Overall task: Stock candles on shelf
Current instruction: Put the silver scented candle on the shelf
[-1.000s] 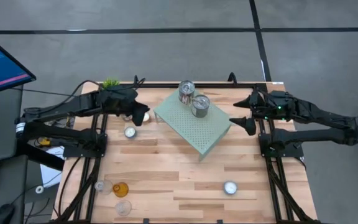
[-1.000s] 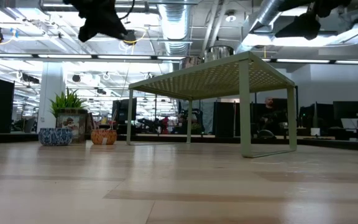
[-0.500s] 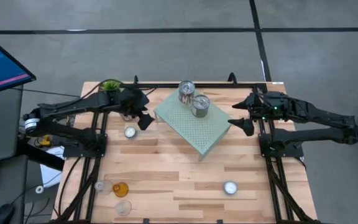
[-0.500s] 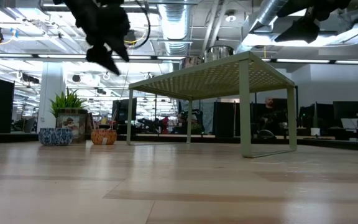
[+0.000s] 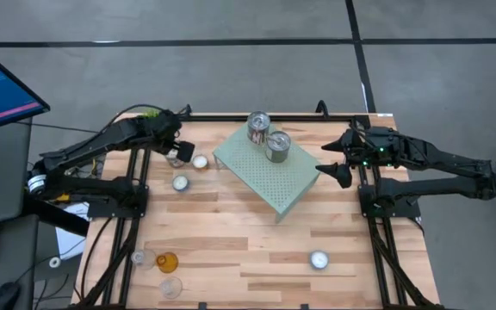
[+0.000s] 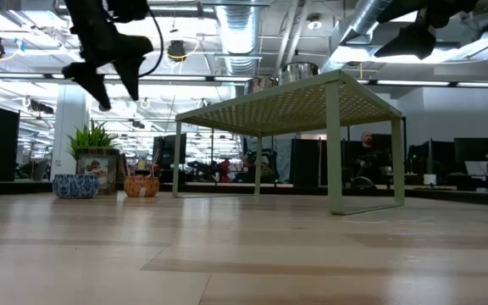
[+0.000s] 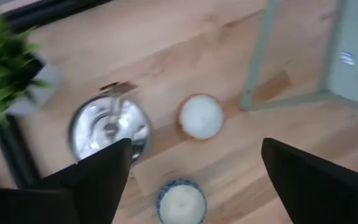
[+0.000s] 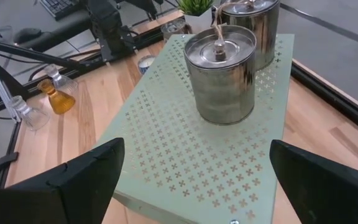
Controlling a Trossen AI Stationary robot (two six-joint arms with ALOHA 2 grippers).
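While two silver tin candles [image 5: 266, 135] stand close together on the mint-green shelf [image 5: 269, 172], the left end effector [image 5: 176, 152] hovers with fingers spread wide over the surface [image 5: 231, 232] beside the shelf. Below it sit a third silver tin [image 7: 109, 126], a white tealight [image 7: 201, 116] and what looks like a blue-rimmed candle [image 7: 180, 200]. The right end effector [image 5: 334, 161] waits at the shelf's far edge, fingers apart, holding nothing. Glass holders [image 5: 156, 263] and another tealight [image 5: 319, 259] lie well apart near the front
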